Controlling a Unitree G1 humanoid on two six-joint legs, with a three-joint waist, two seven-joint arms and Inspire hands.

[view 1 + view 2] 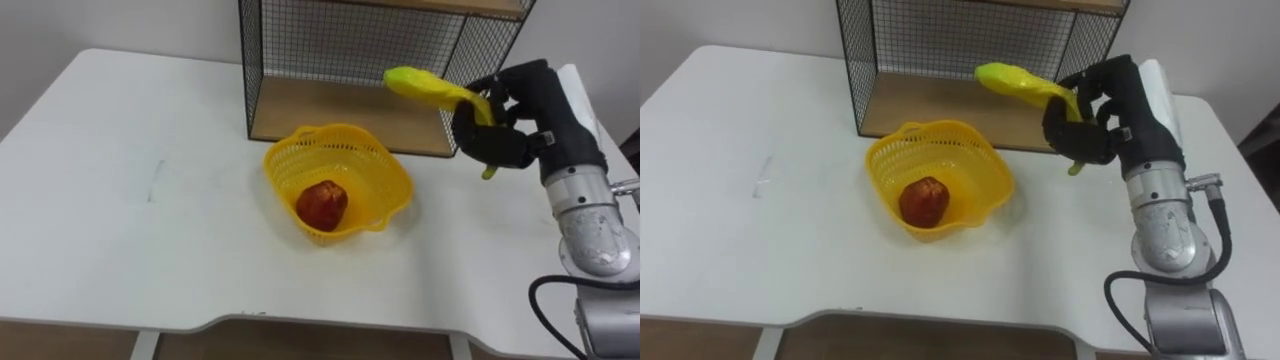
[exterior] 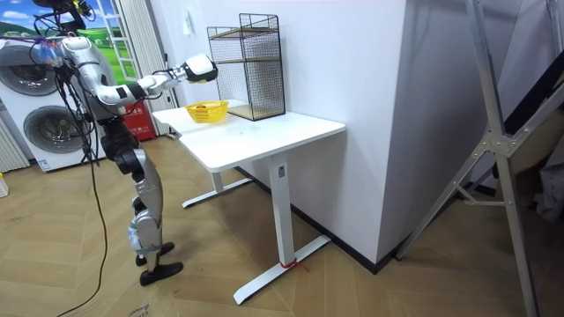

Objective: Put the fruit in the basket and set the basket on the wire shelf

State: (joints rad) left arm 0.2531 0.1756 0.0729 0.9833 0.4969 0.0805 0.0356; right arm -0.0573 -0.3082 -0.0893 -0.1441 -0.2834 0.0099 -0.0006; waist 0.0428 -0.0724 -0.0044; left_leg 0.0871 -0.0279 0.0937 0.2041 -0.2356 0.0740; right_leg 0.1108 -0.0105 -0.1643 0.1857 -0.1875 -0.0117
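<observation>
A yellow plastic basket (image 1: 385, 165) (image 1: 980, 175) stands on the white table (image 1: 150, 230) just in front of the wire shelf (image 1: 330, 60). Inside it lies a red apple (image 1: 322, 205) (image 1: 924, 200). My right hand (image 1: 500, 125) (image 1: 1095, 120) is raised to the right of the basket, well above the table, with its fingers curled round a yellow banana (image 1: 425, 86) (image 1: 1015, 80). The banana's free end points left, toward the shelf front and above the basket's far rim. In the room view I stand at the table's long front side with the right hand (image 2: 201, 69) held out over the basket (image 2: 207, 111).
The wire shelf (image 1: 940, 50) has a wooden bottom board (image 1: 340, 110) and black mesh sides, standing at the table's far edge against the wall. The table's left half is bare. In the room view, washing machines (image 2: 35, 97) stand behind me.
</observation>
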